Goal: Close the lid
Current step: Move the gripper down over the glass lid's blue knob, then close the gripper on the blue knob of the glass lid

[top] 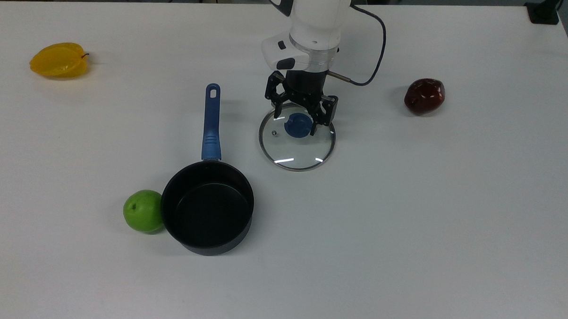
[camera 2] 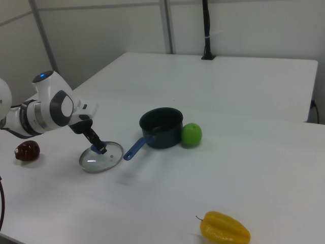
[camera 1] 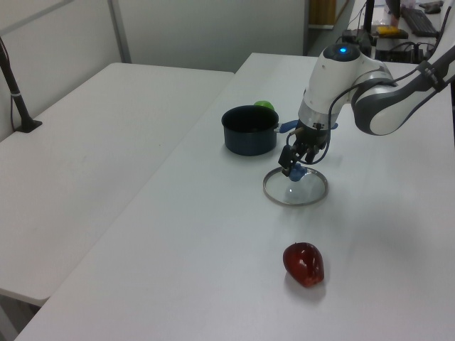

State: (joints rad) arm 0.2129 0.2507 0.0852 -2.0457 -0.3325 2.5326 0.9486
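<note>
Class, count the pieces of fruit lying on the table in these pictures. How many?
3: a green apple touching the saucepan, a yellow starfruit at the top view's far left, a dark red fruit at the top view's right.

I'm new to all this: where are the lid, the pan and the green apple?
lid [top: 297, 153], top view, on its clear glass.
pan [top: 206, 212], top view, on its dark inner floor.
green apple [top: 142, 210], top view, on its middle.

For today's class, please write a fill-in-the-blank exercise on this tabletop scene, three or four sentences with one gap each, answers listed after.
1. The glass lid lies flat on the ______, not on the saucepan.
2. The gripper stands over the lid's ______ knob.
3. The fruit touching the saucepan is a ______ apple.
4. The saucepan's handle is ______ in colour.

Missing words: table; blue; green; blue
</note>
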